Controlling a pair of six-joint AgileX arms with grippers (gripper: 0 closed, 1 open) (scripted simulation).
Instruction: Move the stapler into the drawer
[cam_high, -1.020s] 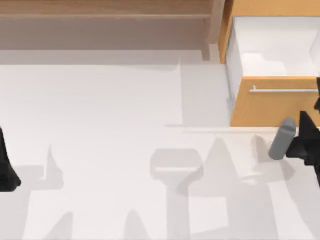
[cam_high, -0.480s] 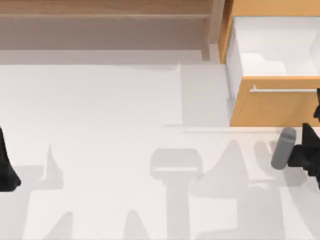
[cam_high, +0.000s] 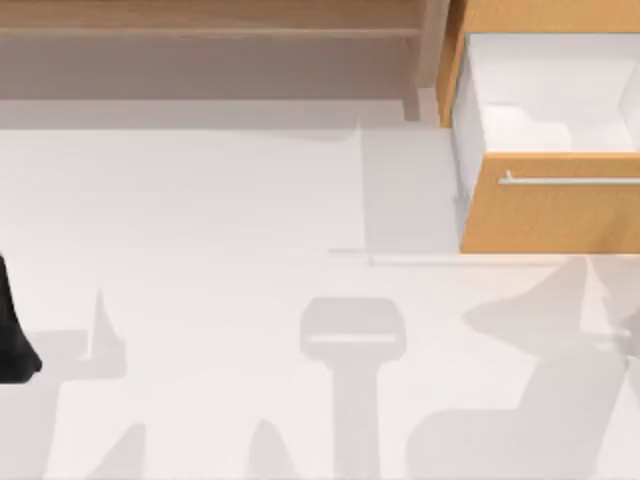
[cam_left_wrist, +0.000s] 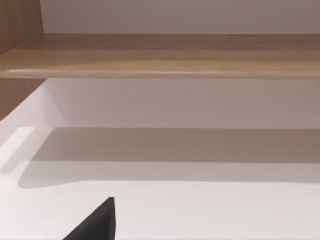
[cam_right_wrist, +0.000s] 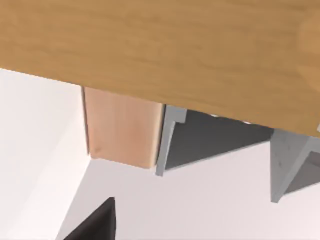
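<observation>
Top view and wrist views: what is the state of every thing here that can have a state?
drawer: pulled open, white inside showing
handle: level across the drawer's front
left arm: parked at the table's left edge
right hand's finger: pointing toward the drawer's front

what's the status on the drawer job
Left tool parked at table's left edge. Drawer open, white inside bare. Nothing blocking its mouth.

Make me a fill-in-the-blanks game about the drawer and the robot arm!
1. The drawer is pulled ____.
2. The drawer's inside is coloured ____.
3. Its bar handle is coloured ____.
4. The parked left arm sits at the table's ____ edge.

Missing words: open; white; silver; left
</observation>
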